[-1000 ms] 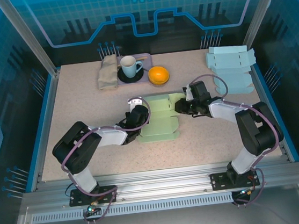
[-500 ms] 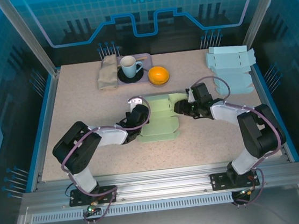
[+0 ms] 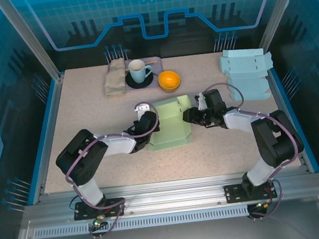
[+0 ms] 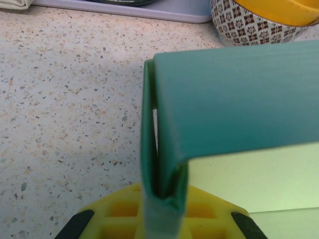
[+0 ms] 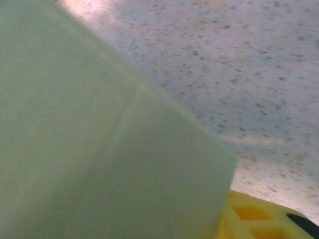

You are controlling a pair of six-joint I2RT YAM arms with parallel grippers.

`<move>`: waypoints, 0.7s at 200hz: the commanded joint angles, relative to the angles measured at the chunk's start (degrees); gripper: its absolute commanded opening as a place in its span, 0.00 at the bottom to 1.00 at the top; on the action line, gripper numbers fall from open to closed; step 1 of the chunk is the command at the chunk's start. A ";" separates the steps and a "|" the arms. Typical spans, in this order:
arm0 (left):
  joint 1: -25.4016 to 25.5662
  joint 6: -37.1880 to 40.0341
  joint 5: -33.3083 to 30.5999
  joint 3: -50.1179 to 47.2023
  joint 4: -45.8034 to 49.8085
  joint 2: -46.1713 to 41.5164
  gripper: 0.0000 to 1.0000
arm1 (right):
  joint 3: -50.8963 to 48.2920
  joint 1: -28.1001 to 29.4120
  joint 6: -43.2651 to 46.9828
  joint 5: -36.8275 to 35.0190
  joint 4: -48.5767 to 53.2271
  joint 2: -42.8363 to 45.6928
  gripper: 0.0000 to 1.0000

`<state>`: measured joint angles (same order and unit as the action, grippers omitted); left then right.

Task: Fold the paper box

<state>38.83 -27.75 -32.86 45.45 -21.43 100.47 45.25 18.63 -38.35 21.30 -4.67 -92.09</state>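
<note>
At the middle of the bench (image 3: 90, 116), the pale green paper box (image 3: 170, 134) lies between the two arms, just in front of the orange bowl (image 3: 169, 80). A second ago its far part lay flat, with a tab reaching out to the right. Now that part stands off the bench as a raised panel (image 3: 170, 109), and the right end effector (image 3: 189, 115) has come in against its right edge.

The left end effector (image 3: 149, 126) has not moved. It stays clamped narrow on the box's left edge, and its wrist view shows a doubled fold of green paper pinched between the yellow fingers (image 4: 117, 216).

On the right wrist view the green sheet sits blurred against the lens with one yellow pad (image 5: 249, 219) beside it. I cannot tell whether those jaws grip the paper or only push on it.

The change means the blank is turning from a sheet into a box. One wall appears to be going up while the left side is anchored, and the remaining walls and tabs are probably still to be tucked.
</note>
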 commanded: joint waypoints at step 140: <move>3.36 2.51 -1.16 5.88 5.61 2.85 0.00 | 8.80 8.02 12.99 -10.75 11.14 10.24 0.42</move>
<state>40.51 -29.67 -36.40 51.24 -18.70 101.97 51.66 24.91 -29.91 10.74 9.04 -83.96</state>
